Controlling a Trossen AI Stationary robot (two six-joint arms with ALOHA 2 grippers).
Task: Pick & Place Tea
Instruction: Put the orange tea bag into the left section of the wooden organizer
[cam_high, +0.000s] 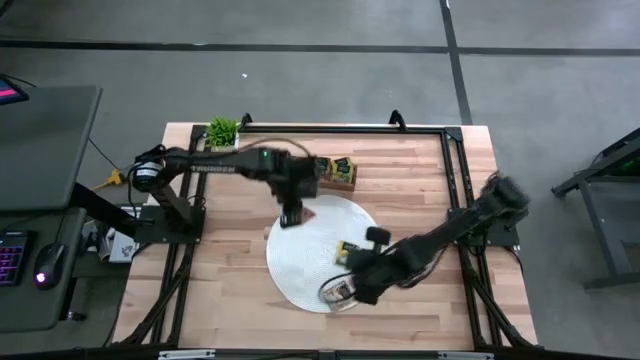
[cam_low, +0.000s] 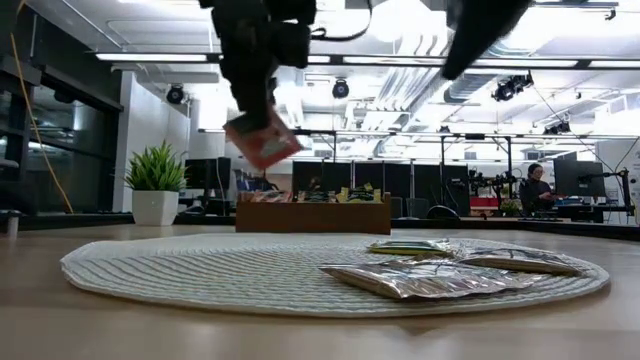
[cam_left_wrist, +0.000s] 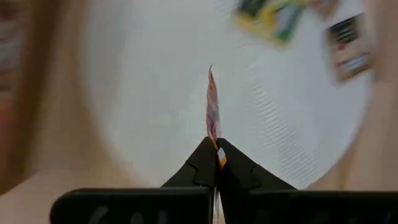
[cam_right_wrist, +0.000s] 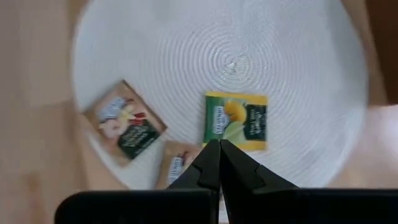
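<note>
Edgewise, the pinched red packet (cam_left_wrist: 212, 106) hides its face; mat (cam_left_wrist: 155, 93) blurred.

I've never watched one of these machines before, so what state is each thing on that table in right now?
Left gripper: shut on red packet, lifted above the mat.
Right gripper: shut, empty, above the mat's packets.
Yellow packet: flat on the mat.
Two brown packets: flat at the mat's edge.
Mat: flat on the table.
Tray: holds packets, behind the mat.
Plant: upright.
</note>
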